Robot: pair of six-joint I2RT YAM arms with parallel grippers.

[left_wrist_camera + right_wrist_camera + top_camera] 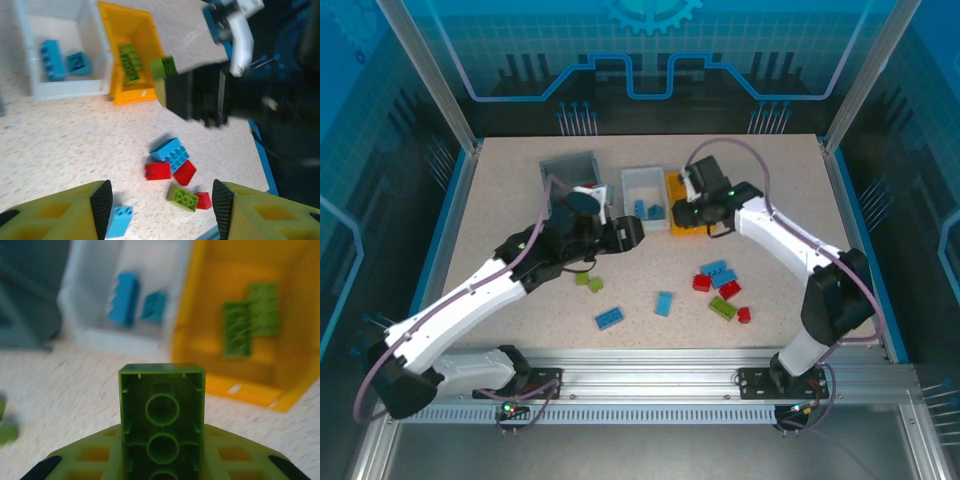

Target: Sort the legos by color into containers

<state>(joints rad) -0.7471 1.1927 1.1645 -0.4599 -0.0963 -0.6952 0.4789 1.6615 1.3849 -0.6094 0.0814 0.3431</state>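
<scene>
1. The table (pixel 490 220) is a matt, speckled beige slab framed by metal rails.
2. Three open-topped rectangular bins of smooth plastic are set in a row at the far side: a dark grey bin (pixel 567 166), a white bin (pixel 642 178) and a yellow-orange bin (pixel 131 25). Two blue bricks (pixel 52 60) lie in the white bin. Studded green bricks (pixel 130 62) lie in the yellow-orange bin.
3. The right gripper (pixel 678 213) has its jaws pinched on a lime green brick (pixel 161 415), which is held just beside the yellow-orange bin. The brick's hollow underside, with round tubes, is turned to the wrist camera.
4. The left gripper (pixel 162 202) has its jaws spread with nothing between them. Its black ribbed pads (pixel 101 202) are mounted on yellow-green fingers. It is held over the table in front of the white bin.
5. Loose bricks (pixel 171 152) in blue, red and green are scattered on the table, most of them clustered at the right.
6. Limits of view:
   - The dark grey bin's contents are screened by the left arm from above and blurred in the right wrist view.
   - The right fingertips are hidden behind the held brick.
   - It cannot be told whether that brick is over the bin's rim.
</scene>
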